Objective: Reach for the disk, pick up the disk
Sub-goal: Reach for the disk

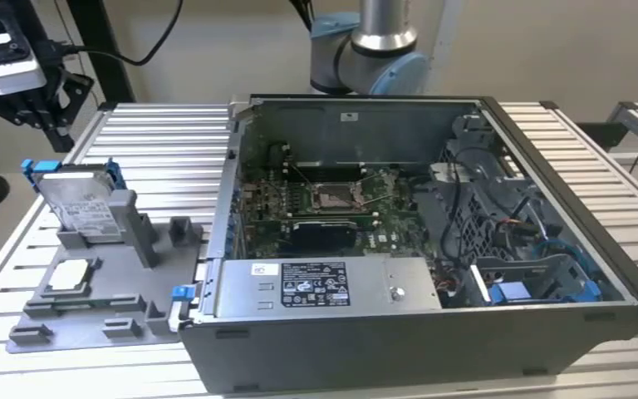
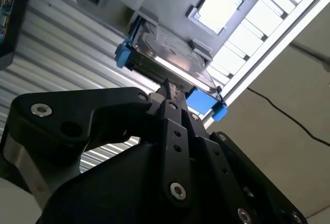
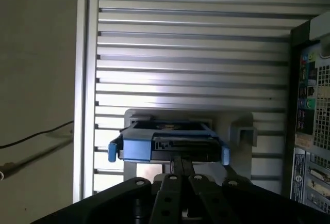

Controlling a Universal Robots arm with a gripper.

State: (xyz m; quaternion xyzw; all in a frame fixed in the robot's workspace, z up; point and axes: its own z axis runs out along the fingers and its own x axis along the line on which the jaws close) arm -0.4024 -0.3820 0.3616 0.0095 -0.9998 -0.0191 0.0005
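The disk is a silver-grey drive with a white label in a blue bracket. It stands on edge in a grey holder at the exterior view's left. My gripper hangs above and behind it, clearly apart, with its black fingers together and nothing between them. In the second wrist view the disk lies just past the gripper, its blue tabs showing at both ends. In the first wrist view the disk's upper edge sits directly beyond the gripper.
The grey holder plate also carries a small white-topped chip. An open computer case takes up the middle and right of the slatted metal table, close beside the holder. The arm's base stands behind the case.
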